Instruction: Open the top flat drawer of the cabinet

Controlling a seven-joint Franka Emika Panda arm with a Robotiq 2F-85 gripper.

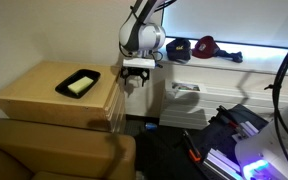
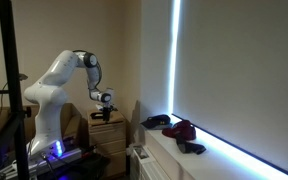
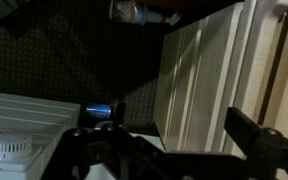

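The cabinet (image 1: 39, 98) is low, with a black tray (image 1: 78, 82) on its flat top. Its drawers are on the side that faces the arm. The top flat drawer (image 1: 116, 92) is right under the top edge and looks pushed in. The gripper (image 1: 136, 82) hangs just beside that side, near the top. In the wrist view its fingers (image 3: 252, 130) are spread apart and hold nothing.

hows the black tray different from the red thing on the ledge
The tray is black, flat and rectangular; the red thing is rounded and lumpy. The tray lies on the tan cabinet; the red thing sits on the white ledge. The tray holds a pale item; the red thing holds nothing. Both rest apart from the gripper.
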